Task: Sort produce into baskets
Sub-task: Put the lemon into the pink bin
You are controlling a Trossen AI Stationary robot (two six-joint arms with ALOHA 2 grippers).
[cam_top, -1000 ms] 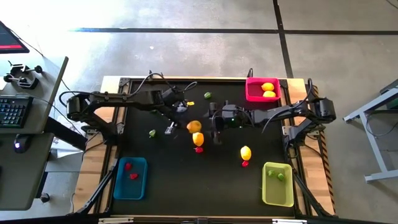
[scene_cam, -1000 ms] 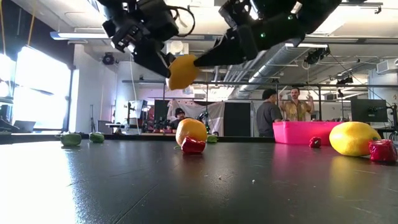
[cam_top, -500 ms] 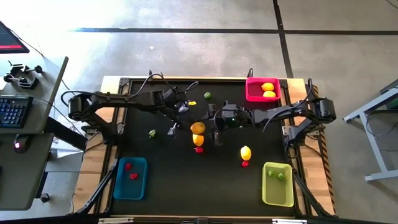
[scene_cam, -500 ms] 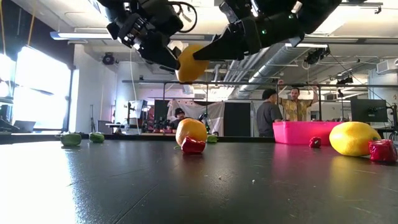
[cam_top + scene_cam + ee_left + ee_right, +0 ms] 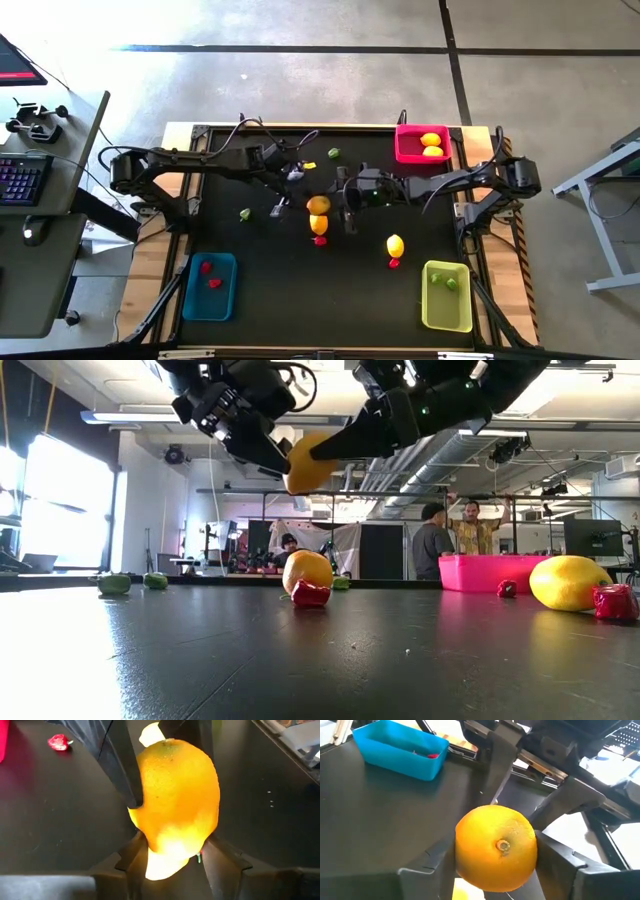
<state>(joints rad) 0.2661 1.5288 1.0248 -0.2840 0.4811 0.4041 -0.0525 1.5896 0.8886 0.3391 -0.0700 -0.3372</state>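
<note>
Right now an orange [image 5: 318,205] hangs in the air over the middle of the table [image 5: 270,290], caught between both arms. The right gripper [image 5: 330,203] comes in from the pink bin's side with its fingers [image 5: 432,862] pressed to either flank of the fruit, gripping it. The left gripper [image 5: 308,200] sits at the other end of the orange; whether it is gripping or has let go I cannot tell

Below them a second orange [image 5: 318,224] lies on the table with a red piece [image 5: 320,240] touching it. A lemon [image 5: 395,245] lies nearer the green bin [image 5: 430,315]. The pink bin [image 5: 405,150] holds two lemons [image 5: 431,140], and the blue bin [image 5: 190,300] holds two red bits [image 5: 207,267]
</note>
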